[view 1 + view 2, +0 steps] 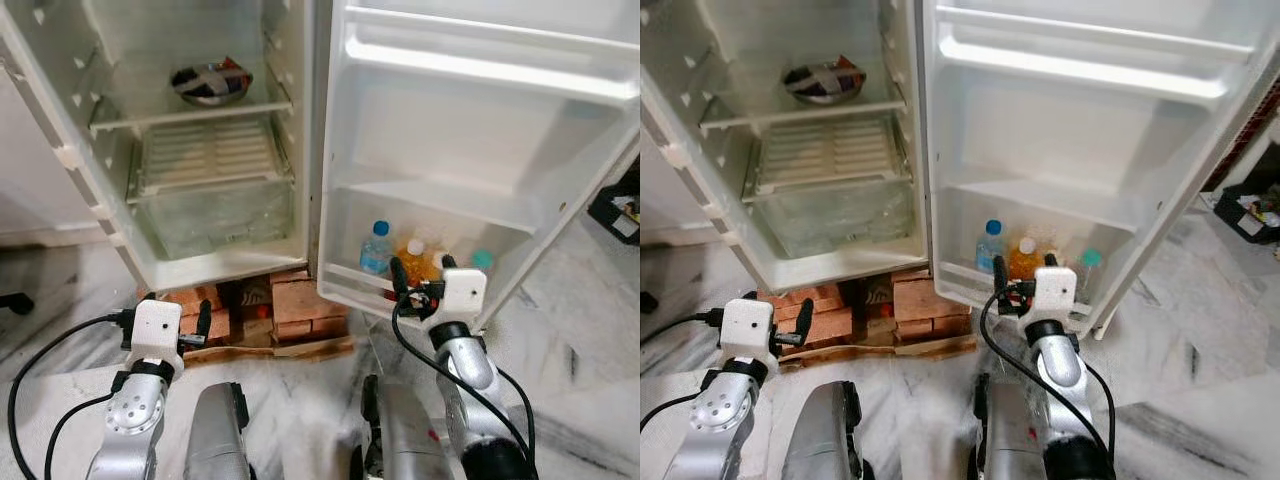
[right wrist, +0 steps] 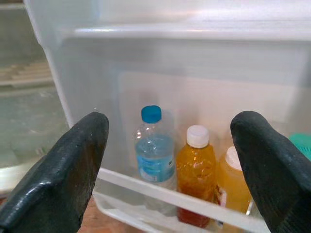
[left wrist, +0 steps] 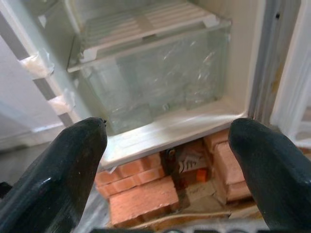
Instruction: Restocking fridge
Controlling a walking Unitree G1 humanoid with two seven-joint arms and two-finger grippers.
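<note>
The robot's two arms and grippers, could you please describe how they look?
Both arms are silver metal with rounded joints. Each ends in a white boxy housing carrying two long black fingers: the left gripper and the right gripper. Black cables loop from each housing down along the forearm. Seen close in the wrist views, the fingers are glossy black with rounded, blunt tips.

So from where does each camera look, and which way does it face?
Left eye, head: down at the open fridge; both arms, left gripper.
Right eye, head: same scene; right gripper at the door shelf.
Left wrist: along open fingers to the drawer and bricks.
Right wrist: along open fingers to the bottles, shared with both eyes.
</note>
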